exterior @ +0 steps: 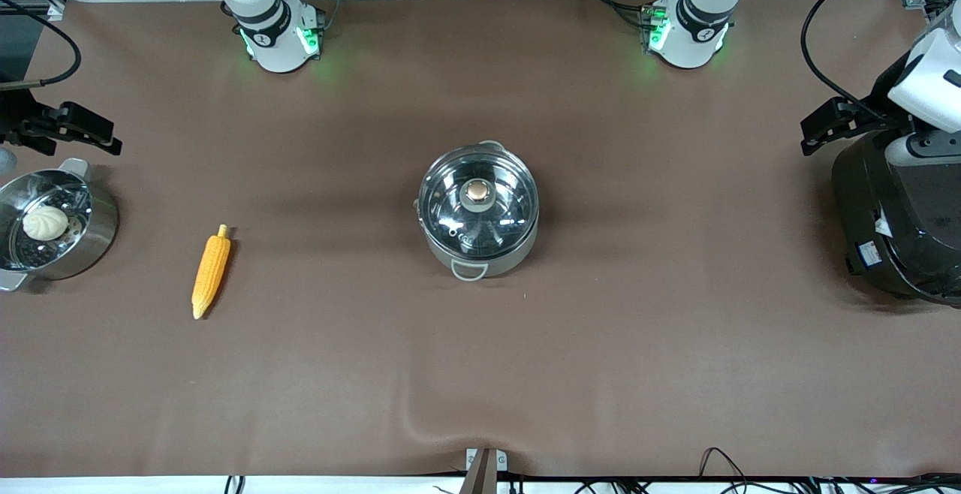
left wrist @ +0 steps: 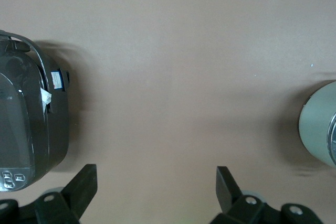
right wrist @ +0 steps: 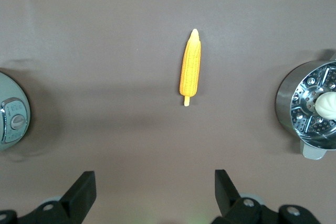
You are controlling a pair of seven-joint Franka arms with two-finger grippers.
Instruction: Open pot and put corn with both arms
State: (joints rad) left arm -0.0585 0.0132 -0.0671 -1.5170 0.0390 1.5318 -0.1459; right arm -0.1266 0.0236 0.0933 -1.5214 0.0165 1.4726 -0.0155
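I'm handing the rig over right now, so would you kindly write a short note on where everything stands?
Left gripper: fingers open, holding nothing, over the rice cooker at the left arm's end of the table.
Right gripper: fingers open, holding nothing, up beside the steamer pot at the right arm's end.
Pot: mid-table, glass lid on.
Corn: lying flat on the table between the steamer pot and the pot.
Done: nothing.
Left: lift the lid off, pick up the corn, place it in the pot.
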